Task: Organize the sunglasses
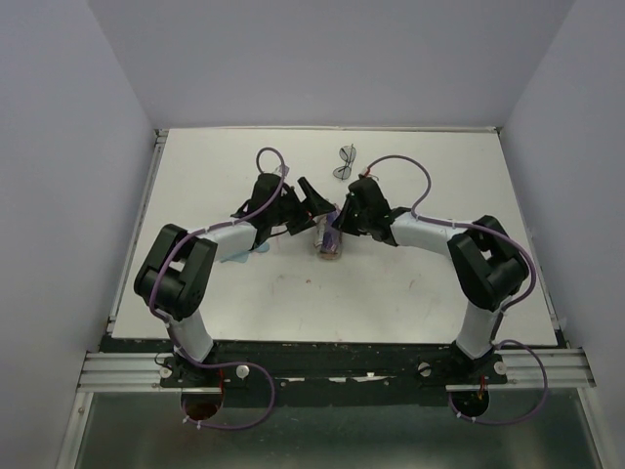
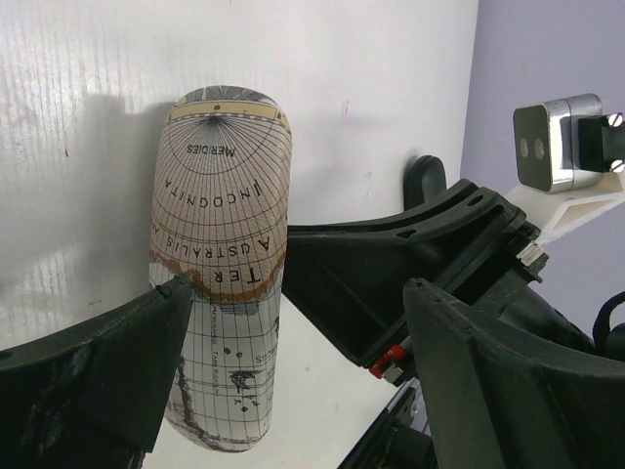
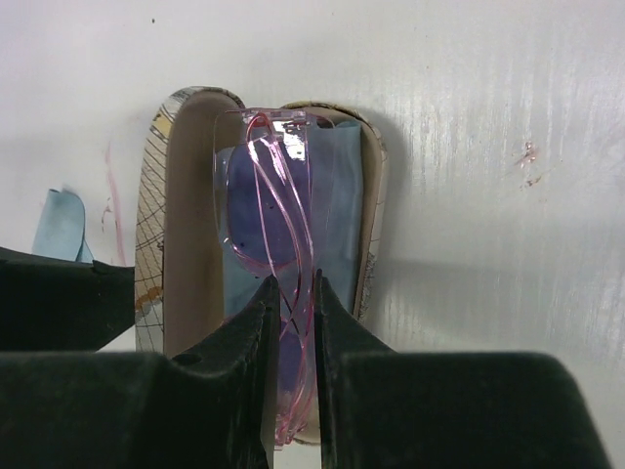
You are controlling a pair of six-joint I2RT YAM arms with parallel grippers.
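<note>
The pink-purple sunglasses, folded, hang lengthwise over the open map-printed case. My right gripper is shut on their frame. The case has a tan lining, and a blue cloth lies inside it under the glasses. In the top view the case sits mid-table between both grippers. The dark-framed sunglasses lie apart at the back of the table. My left gripper stands wide open beside the case's outer shell, gripping nothing; its left finger is close to the shell.
Another light blue cloth lies on the white table left of the case, by the left arm. The right arm's black wrist is close in front of the left gripper. Grey walls enclose the table.
</note>
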